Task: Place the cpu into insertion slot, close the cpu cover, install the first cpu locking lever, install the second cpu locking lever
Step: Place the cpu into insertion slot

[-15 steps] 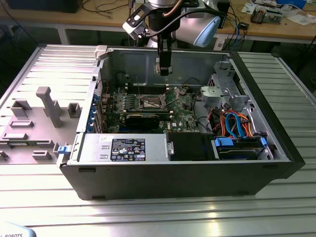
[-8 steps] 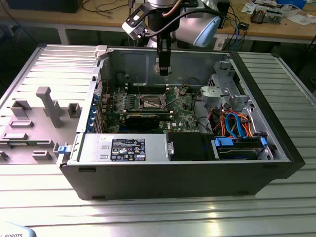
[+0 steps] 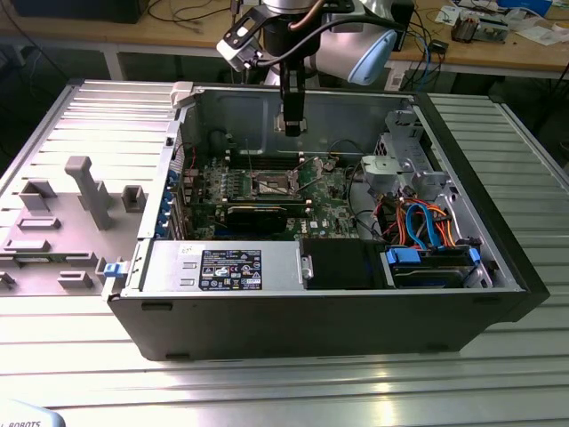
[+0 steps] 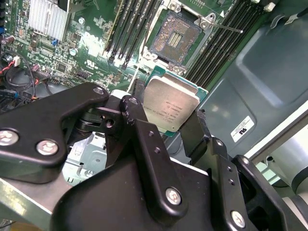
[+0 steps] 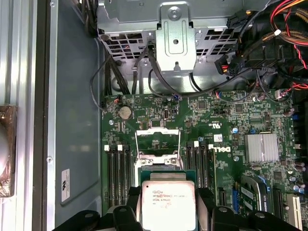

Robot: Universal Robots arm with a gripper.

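Note:
My gripper (image 3: 292,124) hangs inside the open computer case, above the green board. It is shut on the cpu (image 4: 171,107), a flat square chip with a silvery top, held by two opposite edges between the black fingers (image 4: 134,109). In the first wrist view the cpu (image 5: 168,202) sits in the gripper (image 5: 168,199), just short of the insertion slot (image 5: 159,158). The insertion slot (image 4: 174,34) is bare, its dark contact field showing. The cpu cover (image 5: 159,131) stands tilted up and open over the slot. A thin lever rod (image 4: 226,28) sticks out beside the socket.
Memory slots (image 5: 118,173) flank the socket on both sides. A long black expansion card (image 3: 258,213) lies in front of it in the exterior view. A metal drive cage (image 3: 404,169) and orange and blue cables (image 3: 427,222) fill the case's right. Grey fixture blocks (image 3: 84,191) stand outside, left.

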